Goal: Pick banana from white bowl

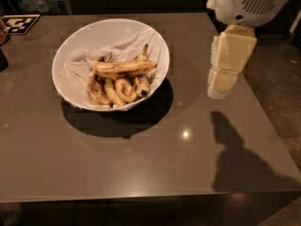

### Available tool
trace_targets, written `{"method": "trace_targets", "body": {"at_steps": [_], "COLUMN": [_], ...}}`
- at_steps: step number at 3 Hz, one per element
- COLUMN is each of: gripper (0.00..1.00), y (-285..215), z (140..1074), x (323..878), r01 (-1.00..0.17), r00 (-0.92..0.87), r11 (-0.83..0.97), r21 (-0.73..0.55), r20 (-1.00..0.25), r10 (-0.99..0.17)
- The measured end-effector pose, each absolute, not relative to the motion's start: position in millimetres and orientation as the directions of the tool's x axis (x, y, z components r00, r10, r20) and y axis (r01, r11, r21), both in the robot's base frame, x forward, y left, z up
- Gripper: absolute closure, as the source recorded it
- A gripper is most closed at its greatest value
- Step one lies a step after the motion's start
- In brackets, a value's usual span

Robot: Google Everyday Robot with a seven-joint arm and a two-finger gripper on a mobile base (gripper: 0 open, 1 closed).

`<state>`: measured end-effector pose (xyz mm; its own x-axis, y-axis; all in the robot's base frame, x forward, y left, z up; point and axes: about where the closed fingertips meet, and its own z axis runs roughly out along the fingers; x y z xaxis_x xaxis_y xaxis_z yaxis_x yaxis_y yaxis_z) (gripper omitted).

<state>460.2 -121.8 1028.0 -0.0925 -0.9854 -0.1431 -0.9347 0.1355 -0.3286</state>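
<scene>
The white bowl [101, 36] stands on the dark table, left of middle, lined with crumpled white paper. The banana [123, 68], long, nearly straight and yellow with brown streaks, lies across the top of several shorter, curled, brown-blotched bananas [117, 90]. The gripper [220, 84], cream-coloured and pointing down under a white arm housing [249, 4], hangs above the table's right part, well to the right of the bowl and apart from it. It holds nothing.
The grey-brown table [141, 164] has its right edge just beyond the gripper and its front edge near the bottom. A black-and-white marker tag [19, 22] lies at the far left corner. A dark object [2, 59] sits at the left edge.
</scene>
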Motion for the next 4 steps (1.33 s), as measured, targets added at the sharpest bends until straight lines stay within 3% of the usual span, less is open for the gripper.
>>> {"method": "trace_targets", "body": {"at_steps": [1, 4], "gripper": [0.00, 0.00], "y": [-71.3, -58.4], "z": [1015.6, 1024.9], "x": [479.7, 487.1], "r01": [-0.957, -0.942], "r00": [0.016, 0.034], "r11": [0.009, 0.004], "r21": [-0.291, -0.335], "r20": [-0.083, -0.109], "r10": [-0.996, -0.993]}}
